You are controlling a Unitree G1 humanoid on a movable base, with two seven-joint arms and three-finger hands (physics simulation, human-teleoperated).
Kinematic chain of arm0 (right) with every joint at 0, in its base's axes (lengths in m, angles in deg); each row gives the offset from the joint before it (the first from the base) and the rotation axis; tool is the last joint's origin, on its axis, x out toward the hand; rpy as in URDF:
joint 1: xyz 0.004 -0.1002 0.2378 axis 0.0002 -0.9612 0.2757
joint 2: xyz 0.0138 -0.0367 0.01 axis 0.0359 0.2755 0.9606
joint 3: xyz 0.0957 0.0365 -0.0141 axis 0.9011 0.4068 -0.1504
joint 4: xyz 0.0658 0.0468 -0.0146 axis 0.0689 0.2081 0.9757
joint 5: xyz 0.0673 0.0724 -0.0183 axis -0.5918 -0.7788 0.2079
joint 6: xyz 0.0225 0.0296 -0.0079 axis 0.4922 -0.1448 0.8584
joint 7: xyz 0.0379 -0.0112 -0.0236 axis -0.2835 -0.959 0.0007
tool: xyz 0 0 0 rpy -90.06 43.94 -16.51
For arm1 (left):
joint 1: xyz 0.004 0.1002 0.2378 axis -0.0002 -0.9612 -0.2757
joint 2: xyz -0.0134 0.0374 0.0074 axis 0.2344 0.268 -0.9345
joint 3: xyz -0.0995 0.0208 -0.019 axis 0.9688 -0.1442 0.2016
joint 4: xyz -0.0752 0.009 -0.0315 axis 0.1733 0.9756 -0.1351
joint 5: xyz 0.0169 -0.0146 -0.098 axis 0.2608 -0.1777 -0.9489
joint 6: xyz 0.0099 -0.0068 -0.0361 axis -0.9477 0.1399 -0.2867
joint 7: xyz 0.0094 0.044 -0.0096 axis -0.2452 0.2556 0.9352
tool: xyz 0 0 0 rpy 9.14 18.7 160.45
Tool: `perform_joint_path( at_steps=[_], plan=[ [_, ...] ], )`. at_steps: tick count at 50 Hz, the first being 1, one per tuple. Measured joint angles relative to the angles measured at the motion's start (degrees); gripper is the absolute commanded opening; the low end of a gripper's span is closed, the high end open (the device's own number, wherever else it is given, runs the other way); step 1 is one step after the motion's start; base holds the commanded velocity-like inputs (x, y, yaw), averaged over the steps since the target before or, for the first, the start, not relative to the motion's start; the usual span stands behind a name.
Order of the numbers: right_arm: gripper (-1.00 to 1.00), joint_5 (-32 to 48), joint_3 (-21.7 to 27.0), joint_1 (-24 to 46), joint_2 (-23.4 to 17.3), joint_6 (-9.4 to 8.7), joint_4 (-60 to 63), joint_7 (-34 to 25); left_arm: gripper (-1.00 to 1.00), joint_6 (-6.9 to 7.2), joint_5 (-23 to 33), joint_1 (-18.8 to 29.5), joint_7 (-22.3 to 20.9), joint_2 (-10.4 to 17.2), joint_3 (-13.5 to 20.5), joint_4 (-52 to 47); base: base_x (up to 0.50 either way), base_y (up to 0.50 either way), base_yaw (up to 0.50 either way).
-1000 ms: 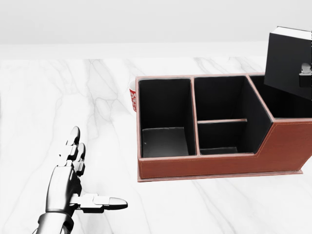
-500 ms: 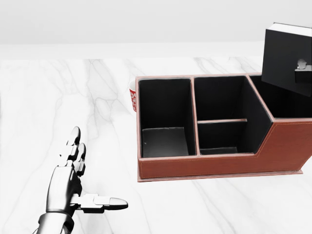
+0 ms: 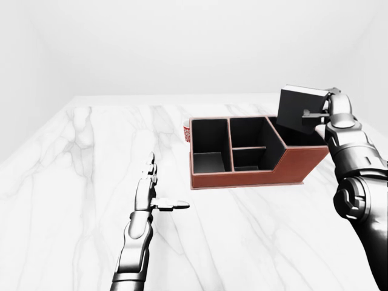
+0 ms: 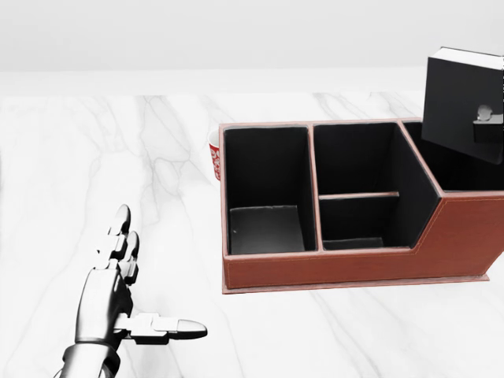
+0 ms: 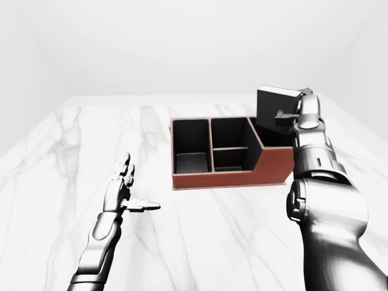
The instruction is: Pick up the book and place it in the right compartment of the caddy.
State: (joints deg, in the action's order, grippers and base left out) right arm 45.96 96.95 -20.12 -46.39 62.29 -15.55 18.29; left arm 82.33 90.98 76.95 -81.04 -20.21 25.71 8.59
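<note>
The black book (image 4: 461, 102) is held upright and a little tilted over the right compartment of the brown caddy (image 4: 331, 268), at the right edge of the head view. My right hand (image 3: 320, 112) is shut on the book; it shows best in the left-eye view. The book's lower edge is in plain view over the compartment's opening. My left hand (image 4: 126, 295) is open and empty, low over the marble table (image 4: 118, 157), at the lower left of the head view, well left of the caddy.
A small red-and-white cup (image 4: 213, 161) stands just behind the caddy's left compartment. The caddy's left and two middle compartments hold nothing visible. The table's far edge (image 3: 170, 97) runs across the top of the eye views.
The book in my right hand has shifted slightly left and down over the caddy's right compartment. The left hand has not moved.
</note>
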Motion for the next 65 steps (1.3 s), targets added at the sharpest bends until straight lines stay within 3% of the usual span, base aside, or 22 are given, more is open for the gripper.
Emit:
perform_joint_path(
  at_steps=[65],
  plan=[
    [-1.0,1.65,0.67,-5.42,0.52,1.85,-0.78,2.11,1.0,-0.12,-0.04,0.23,-0.12,0.07,0.11,0.35,0.0,0.0,0.0]
  ],
)
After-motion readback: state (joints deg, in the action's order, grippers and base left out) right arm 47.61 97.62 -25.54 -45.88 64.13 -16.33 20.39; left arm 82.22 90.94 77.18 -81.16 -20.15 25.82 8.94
